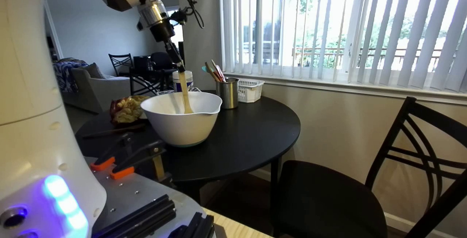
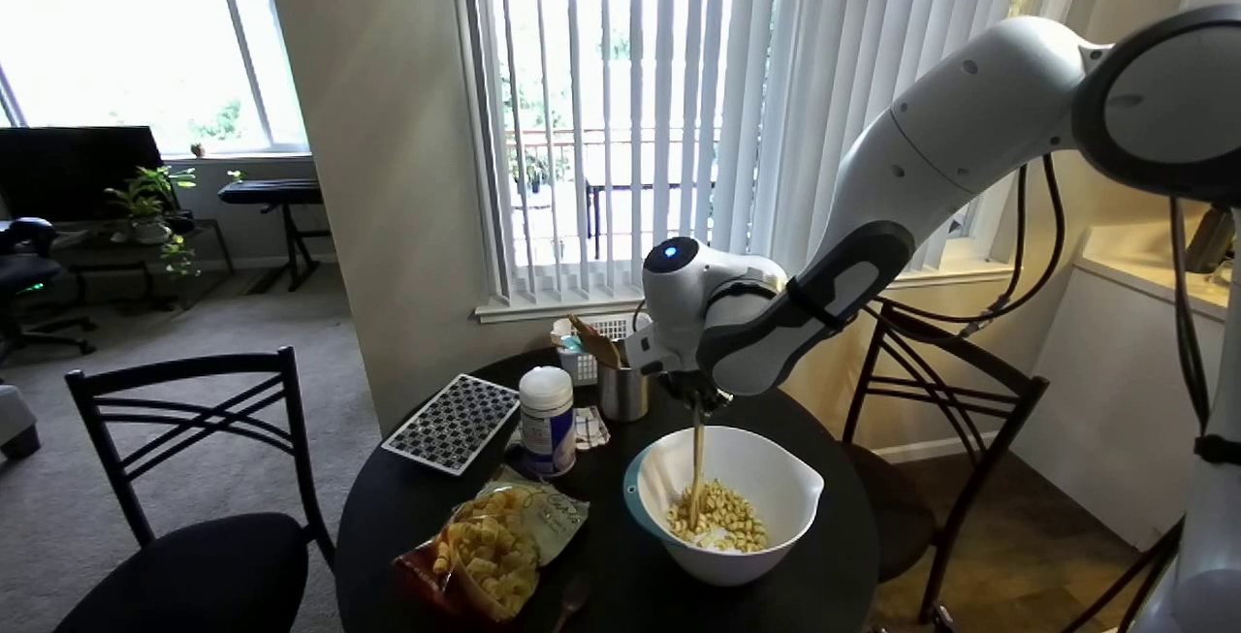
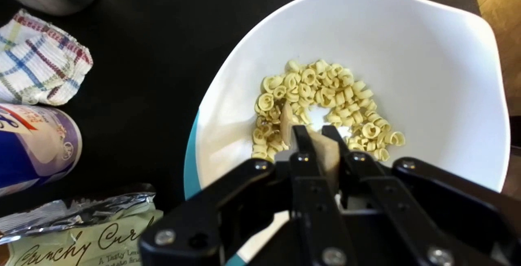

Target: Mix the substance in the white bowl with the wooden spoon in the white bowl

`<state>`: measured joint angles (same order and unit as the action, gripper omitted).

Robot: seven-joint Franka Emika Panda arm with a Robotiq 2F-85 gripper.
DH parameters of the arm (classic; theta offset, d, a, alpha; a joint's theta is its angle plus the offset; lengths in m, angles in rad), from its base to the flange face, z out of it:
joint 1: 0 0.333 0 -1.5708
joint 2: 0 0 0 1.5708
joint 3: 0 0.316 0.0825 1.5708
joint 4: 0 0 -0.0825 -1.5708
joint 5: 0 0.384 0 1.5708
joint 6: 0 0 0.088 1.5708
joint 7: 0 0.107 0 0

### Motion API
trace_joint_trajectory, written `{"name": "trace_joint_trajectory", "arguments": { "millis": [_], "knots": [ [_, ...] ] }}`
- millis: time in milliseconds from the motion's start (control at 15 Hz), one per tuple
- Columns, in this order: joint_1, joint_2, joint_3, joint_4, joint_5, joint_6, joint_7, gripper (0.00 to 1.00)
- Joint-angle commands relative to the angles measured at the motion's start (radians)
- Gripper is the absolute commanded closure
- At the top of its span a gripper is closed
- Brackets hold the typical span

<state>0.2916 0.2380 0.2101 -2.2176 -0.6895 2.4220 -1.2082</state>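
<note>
Wooden spoon [image 1: 185,94], nearly upright, head down in white bowl [image 1: 182,128], hand [image 3: 317,136] gripping handle

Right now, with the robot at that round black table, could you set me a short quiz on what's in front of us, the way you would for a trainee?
1. True or false: the black gripper is closed on the long-handled, light tan wooden spoon.
2. Multiple choice: the small, curled, ring-like bits in the large, round, glossy white bowl are: A) bright red; B) pale yellow; C) dark green.
3. Fill in the blank: a brown wooden utensil sticks up out of a shiny, cylindrical metal ____.

Key: 1. True. 2. B. 3. Cup.
</note>
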Motion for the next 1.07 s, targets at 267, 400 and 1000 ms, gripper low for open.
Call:
{"name": "trace_joint_trajectory", "arguments": {
  "millis": [267, 400, 1000],
  "knots": [
    [-0.014, -0.004, 0.042, -0.035, -0.064, -0.139, -0.112, 0.97],
    [-0.02, -0.003, 0.059, -0.041, -0.041, -0.159, -0.21, 0.97],
    [-0.054, -0.002, 0.113, -0.065, 0.165, 0.026, -0.623, 0.97]
  ]
}}
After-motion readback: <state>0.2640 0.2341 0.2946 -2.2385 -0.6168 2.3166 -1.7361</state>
